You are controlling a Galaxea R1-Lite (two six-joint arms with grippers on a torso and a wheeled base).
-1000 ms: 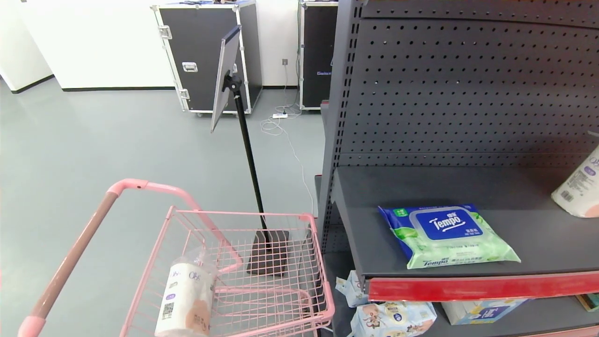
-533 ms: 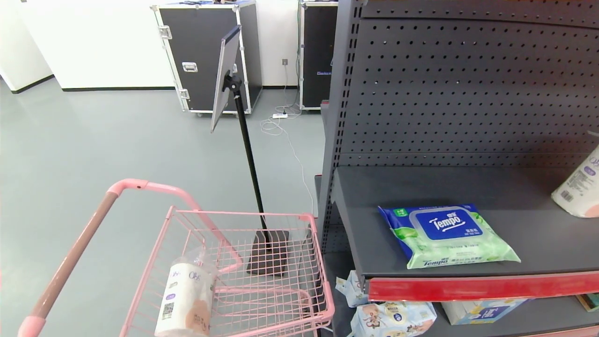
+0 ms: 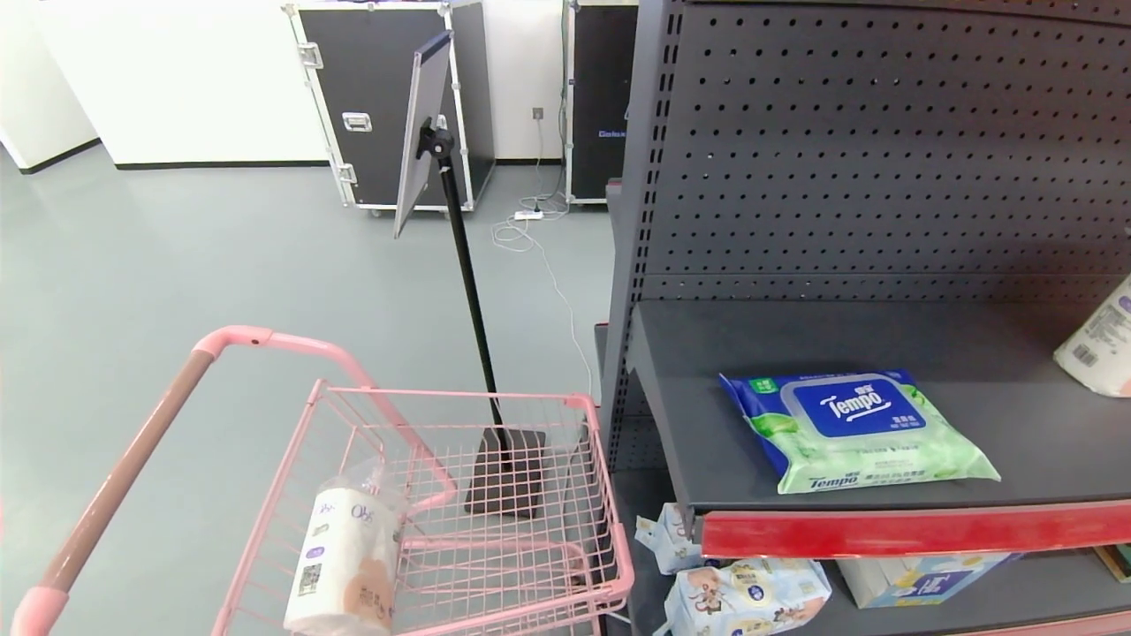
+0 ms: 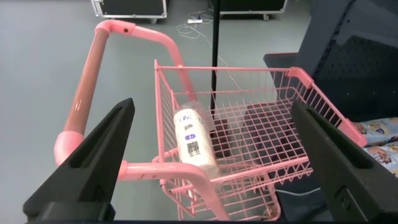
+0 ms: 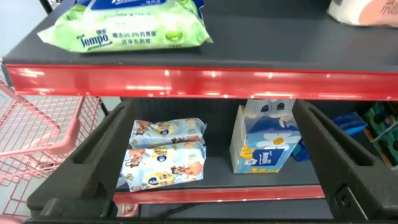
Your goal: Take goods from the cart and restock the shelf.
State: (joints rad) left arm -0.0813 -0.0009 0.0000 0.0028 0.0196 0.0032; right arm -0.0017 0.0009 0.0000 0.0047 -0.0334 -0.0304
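Over the last half second the whole head view has slid slightly, pink cart (image 3: 459, 399) and grey shelf (image 3: 884, 336) together. That means the camera has moved, not the goods. Nothing has been lifted or placed, so the restocking seems to be at its approach stage.

On the left, the left end effector (image 4: 211, 124) hangs above the cart with its two dark fingers spread wide and nothing between them. The wrapped paper roll (image 4: 194, 140), the one item in the cart, leans against the basket wall. It is ahead of and below that end effector, in line with the gap between the fingers but well apart from them.

On the right, the right end effector (image 5: 211, 112) is also spread wide and empty, and it faces the shelf front. The shelf's red edge strip (image 5: 186, 81) runs just ahead of it. A green and blue wipes pack (image 5: 124, 28) lies flat above and beyond it. Small packs (image 5: 165, 152) and a tissue box (image 5: 264, 137) sit on the lower level ahead and below. A second roll (image 3: 1100, 349) lies at the shelf's far right.
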